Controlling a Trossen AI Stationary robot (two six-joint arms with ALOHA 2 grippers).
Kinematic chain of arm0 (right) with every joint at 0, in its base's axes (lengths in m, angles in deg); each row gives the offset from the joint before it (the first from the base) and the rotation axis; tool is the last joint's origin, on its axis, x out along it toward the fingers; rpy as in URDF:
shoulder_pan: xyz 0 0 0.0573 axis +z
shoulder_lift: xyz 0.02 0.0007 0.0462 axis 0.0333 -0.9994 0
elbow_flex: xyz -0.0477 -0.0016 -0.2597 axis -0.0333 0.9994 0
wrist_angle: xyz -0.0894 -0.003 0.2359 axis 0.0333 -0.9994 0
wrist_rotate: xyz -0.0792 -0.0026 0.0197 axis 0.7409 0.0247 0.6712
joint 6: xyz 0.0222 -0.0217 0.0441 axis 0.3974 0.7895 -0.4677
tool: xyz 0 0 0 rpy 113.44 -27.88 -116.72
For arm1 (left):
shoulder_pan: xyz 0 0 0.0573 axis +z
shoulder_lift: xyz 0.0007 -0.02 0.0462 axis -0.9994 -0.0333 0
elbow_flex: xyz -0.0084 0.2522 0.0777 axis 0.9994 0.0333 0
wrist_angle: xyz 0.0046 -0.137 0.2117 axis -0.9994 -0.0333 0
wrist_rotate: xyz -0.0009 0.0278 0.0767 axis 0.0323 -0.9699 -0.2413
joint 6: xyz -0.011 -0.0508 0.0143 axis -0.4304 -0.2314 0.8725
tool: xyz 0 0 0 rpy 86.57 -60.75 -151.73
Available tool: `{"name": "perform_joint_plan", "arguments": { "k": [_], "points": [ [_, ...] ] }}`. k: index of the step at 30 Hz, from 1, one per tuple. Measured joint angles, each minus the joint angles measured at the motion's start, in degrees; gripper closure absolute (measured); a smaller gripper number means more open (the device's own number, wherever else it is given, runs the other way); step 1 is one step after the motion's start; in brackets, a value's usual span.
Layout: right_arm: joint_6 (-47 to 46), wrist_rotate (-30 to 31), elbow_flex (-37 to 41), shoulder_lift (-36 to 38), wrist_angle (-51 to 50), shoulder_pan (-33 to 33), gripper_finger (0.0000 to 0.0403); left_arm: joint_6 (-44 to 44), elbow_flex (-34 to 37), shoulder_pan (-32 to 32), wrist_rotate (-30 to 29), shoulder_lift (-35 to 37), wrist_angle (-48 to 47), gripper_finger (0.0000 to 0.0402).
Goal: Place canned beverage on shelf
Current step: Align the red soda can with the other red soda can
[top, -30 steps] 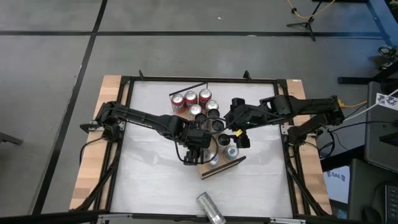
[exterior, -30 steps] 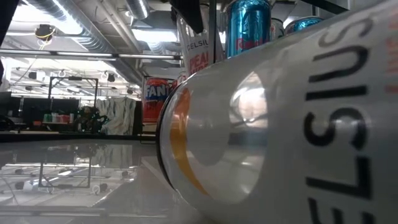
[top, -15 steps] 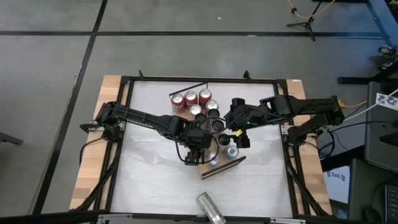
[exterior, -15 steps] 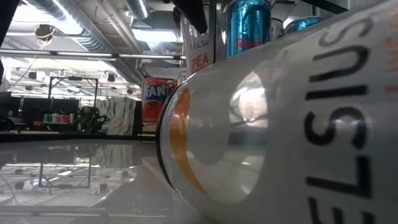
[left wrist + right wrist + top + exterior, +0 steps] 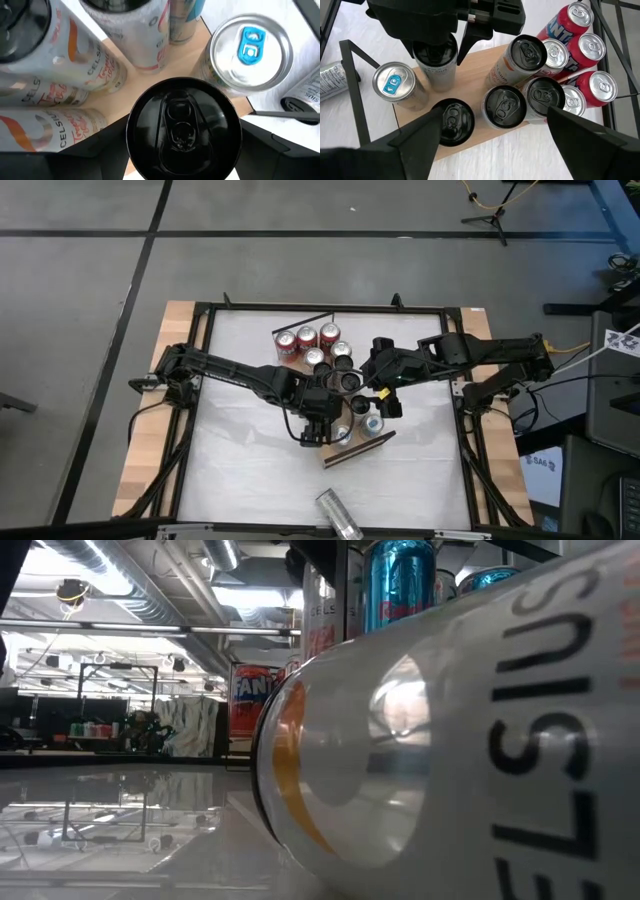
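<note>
Left wrist view | left pincer (image 5: pixel 182 150) spread around black-topped can (image 5: pixel 182 127) standing on shelf (image 5: pixel 215 37), frame centre | risk: fingers clip blue-tab can (image 5: pixel 250 47) on withdrawal | right pincer (image 5: pixel 490 117) spread, hovering above.

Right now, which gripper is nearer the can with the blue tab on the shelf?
Left. The left gripper hangs just over the shelf, with the blue-tab can beside its finger. The left gripper straddles a black-topped can one spot over.
</note>
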Motion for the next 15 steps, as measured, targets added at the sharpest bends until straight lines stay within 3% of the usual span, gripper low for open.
{"name": "perform_joint_plan", "arguments": {
  "k": [9,15],
  "points": [
    [0.0,0.0,0.0,0.0,0.0,0.0,0.0049,0.1,0.0,0.0,-0.1,0.0,0.5,0.0118],
    [0.0,0.0,0.0,0.0,0.0,0.0,0.0049,0.1,0.0,0.0,-0.2,0.0,0.6,0.0069]
  ]
}}
